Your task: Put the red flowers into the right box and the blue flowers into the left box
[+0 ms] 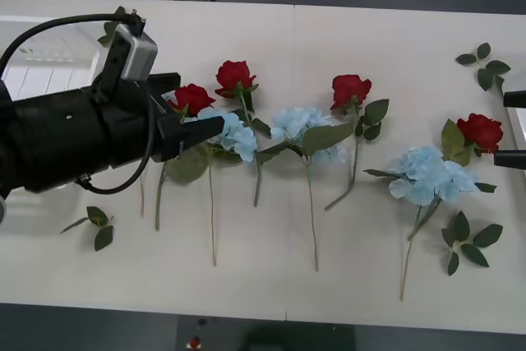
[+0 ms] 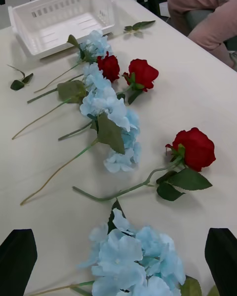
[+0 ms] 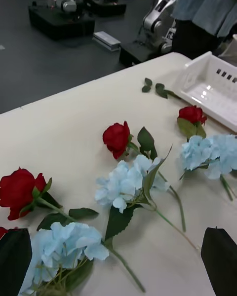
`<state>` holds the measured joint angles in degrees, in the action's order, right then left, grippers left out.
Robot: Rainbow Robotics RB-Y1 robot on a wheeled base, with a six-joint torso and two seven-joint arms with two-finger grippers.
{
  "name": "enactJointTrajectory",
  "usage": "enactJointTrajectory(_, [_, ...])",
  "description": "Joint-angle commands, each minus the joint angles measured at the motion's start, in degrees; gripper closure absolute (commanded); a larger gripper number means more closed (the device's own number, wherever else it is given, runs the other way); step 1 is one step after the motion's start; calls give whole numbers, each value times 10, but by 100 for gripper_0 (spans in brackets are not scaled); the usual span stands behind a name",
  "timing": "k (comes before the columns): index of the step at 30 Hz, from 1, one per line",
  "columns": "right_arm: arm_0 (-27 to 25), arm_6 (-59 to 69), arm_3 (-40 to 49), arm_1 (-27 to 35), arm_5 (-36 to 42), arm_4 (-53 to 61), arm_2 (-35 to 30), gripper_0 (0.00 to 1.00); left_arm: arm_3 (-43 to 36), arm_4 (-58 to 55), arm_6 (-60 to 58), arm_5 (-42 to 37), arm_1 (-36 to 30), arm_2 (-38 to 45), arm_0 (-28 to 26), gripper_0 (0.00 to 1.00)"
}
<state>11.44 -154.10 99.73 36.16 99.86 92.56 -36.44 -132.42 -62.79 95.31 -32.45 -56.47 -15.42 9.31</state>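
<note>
Currently nothing is sorted: every flower lies flat on the white table (image 1: 370, 47), stems pointing toward its lower long edge, blooms in a rough row across it.

Left box (image 2: 59, 19): translucent white bin at the table's left end, beyond the flowers. Nothing visible inside in the right wrist view.

Right box (image 1: 519, 133): a thin pale edge at the table's right border.

Left gripper (image 1: 215, 126): black fingers spread wide apart, holding nothing. It hangs over the leftmost blue flowers (image 1: 234, 133), just beside the leftmost rose (image 1: 193, 98). Judgement: it is lining up on that blue cluster, nearest the left box, a short carry.

Right gripper (image 2: 118, 256): fingers wide apart at the picture's corners, empty, poised over the rightmost blue cluster (image 1: 427, 174). The rightmost rose (image 1: 480, 131) sits just beside it and close to the right box, probably the better target.

Red flowers (image 1: 351, 90): four roses, interleaved with four blue clusters; several leaves and stems overlap, so a pick may drag a neighbour.

Loose leaf sprigs (image 1: 485, 63): scattered near corners, not task items.
</note>
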Motion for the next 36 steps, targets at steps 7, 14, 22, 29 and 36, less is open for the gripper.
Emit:
enactJointTrajectory(7, [-10,-9,-4,33,-22,-37,15,0,-42,-74,-196,-253,-45,177,-30,0])
enactJointTrajectory(14, [-11,187,-4,51,-35,-164,8,0,23,-87,-289,-309,-50,170,-31,0])
enactJointTrajectory(22, [-10,466,-4,72,-42,-312,39,0,117,-71,-310,-301,-59,121,-26,0])
enactJointTrajectory(29, [-7,619,-30,68,-98,-421,76,0,205,-55,-306,-300,-59,73,17,0])
enactJointTrajectory(36, [17,676,-115,50,-162,-478,108,0,308,3,-299,-293,-43,-29,122,0])
